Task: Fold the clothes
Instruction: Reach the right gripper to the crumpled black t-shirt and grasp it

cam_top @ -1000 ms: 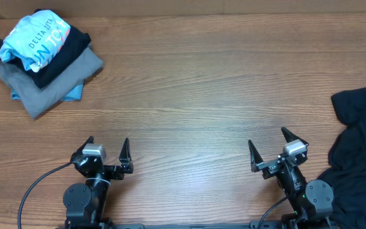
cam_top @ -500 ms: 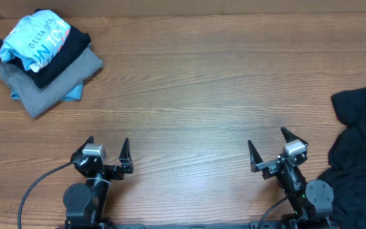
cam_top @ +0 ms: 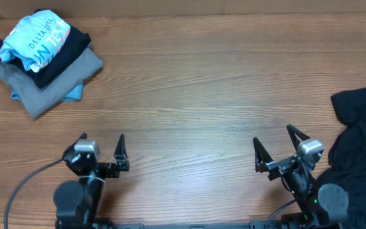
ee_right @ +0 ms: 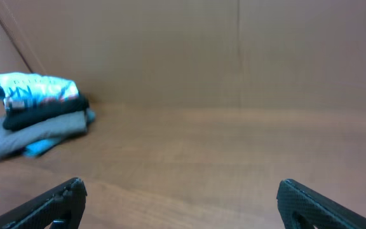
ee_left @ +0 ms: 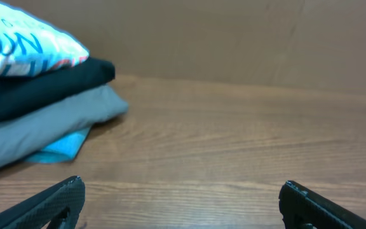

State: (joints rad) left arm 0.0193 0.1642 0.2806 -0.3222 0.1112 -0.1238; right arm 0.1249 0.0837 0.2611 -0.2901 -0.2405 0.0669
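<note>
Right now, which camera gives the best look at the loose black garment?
The overhead view. The black garment lies crumpled at the right edge of the table there, partly cut off by the frame. Neither wrist view shows it; both look across the table toward the folded pile instead.

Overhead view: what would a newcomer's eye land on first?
The light-blue printed shirt stands out most, topping the stack of folded clothes in the far left corner of the wooden table. Next comes the crumpled black garment at the right edge of the view, beside the right arm. The left gripper and right gripper sit open and empty at the near edge.
</note>
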